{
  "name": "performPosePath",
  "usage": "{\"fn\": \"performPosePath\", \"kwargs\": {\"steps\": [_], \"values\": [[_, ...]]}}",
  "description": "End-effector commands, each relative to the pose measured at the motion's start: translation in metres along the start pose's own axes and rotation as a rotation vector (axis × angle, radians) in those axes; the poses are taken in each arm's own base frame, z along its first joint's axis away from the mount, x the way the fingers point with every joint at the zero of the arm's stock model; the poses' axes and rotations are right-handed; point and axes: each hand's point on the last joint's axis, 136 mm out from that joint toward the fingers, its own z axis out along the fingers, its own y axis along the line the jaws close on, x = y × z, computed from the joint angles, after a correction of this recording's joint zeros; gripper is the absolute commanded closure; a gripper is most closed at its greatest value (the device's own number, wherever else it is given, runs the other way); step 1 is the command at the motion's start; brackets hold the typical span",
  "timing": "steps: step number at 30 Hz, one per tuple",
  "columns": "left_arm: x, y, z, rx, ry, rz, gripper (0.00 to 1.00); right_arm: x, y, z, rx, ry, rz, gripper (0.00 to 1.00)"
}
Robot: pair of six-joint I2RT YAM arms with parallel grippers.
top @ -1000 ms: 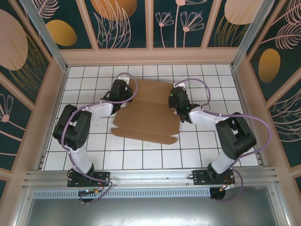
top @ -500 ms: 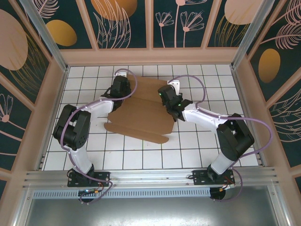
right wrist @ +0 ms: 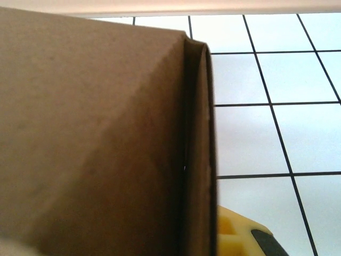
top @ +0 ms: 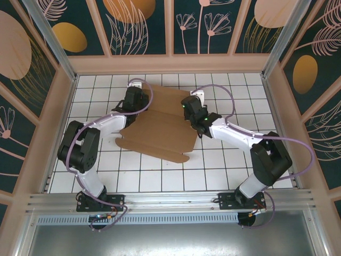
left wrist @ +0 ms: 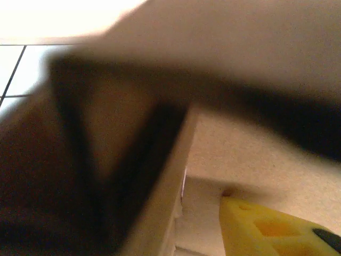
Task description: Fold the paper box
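Right end effector [top: 193,111] pinching paper box [top: 160,133] | left end effector [top: 134,100]: I can't tell | risk: one-sided hold, fold springs open.

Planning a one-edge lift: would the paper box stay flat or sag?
It would probably hinge at its creases: the paper box is thin sheet, with one fold doubled over in the right wrist view. It looks light for its spread, so a push may slide it over the smooth tiles.
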Motion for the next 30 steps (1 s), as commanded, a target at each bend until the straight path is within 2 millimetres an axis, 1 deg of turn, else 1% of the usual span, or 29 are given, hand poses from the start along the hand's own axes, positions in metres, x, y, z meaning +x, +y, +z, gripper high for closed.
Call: {"fn": "performPosePath", "kwargs": {"steps": [1, 2, 3, 5, 7, 10, 12, 13, 16, 17, 18, 19, 23, 26, 30], "values": [[-0.001, -0.014, -0.012, 0.103, -0.012, 0.018, 0.46, -0.052, 0.01, -0.023, -0.131, -0.137, 0.133, 1.0], [0.002, -0.013, -0.012, 0.107, -0.007, 0.027, 0.47, -0.053, 0.01, -0.024, -0.139, -0.138, 0.13, 1.0], [-0.008, -0.015, -0.02, 0.121, -0.032, 0.027, 0.48, -0.054, 0.01, -0.026, -0.15, -0.141, 0.125, 1.0], [-0.009, -0.017, -0.023, 0.148, -0.04, 0.036, 0.52, -0.056, 0.01, -0.027, -0.162, -0.143, 0.116, 1.0], [-0.011, -0.012, -0.024, 0.144, -0.047, 0.032, 0.55, -0.057, 0.011, -0.028, -0.174, -0.14, 0.108, 1.0], [-0.014, -0.003, -0.027, 0.161, -0.055, 0.009, 0.56, -0.057, 0.011, -0.031, -0.194, -0.139, 0.095, 1.0], [-0.023, -0.001, -0.031, 0.178, -0.08, 0.006, 0.57, -0.058, 0.011, -0.033, -0.205, -0.138, 0.085, 1.0], [-0.016, 0.002, -0.031, 0.178, -0.069, 0.011, 0.57, -0.058, 0.012, -0.034, -0.212, -0.137, 0.079, 1.0], [-0.023, 0.003, -0.034, 0.187, -0.088, 0.033, 0.59, -0.055, 0.017, -0.034, -0.237, -0.115, 0.066, 1.0], [-0.022, 0.002, -0.033, 0.186, -0.082, 0.044, 0.6, -0.054, 0.019, -0.035, -0.246, -0.108, 0.063, 1.0], [-0.02, 0.003, -0.031, 0.181, -0.073, 0.053, 0.62, -0.053, 0.02, -0.035, -0.253, -0.103, 0.061, 1.0], [-0.031, 0.003, -0.032, 0.175, -0.095, 0.058, 0.64, -0.053, 0.02, -0.035, -0.254, -0.101, 0.061, 1.0], [-0.037, 0.005, -0.032, 0.154, -0.111, 0.072, 0.72, -0.051, 0.021, -0.036, -0.257, -0.089, 0.053, 1.0], [-0.04, 0.007, -0.031, 0.145, -0.116, 0.079, 0.81, -0.05, 0.028, -0.039, -0.286, -0.08, 0.045, 1.0], [-0.045, 0.01, -0.031, 0.12, -0.127, 0.083, 0.9, -0.051, 0.038, -0.043, -0.302, -0.068, 0.023, 1.0]]}}
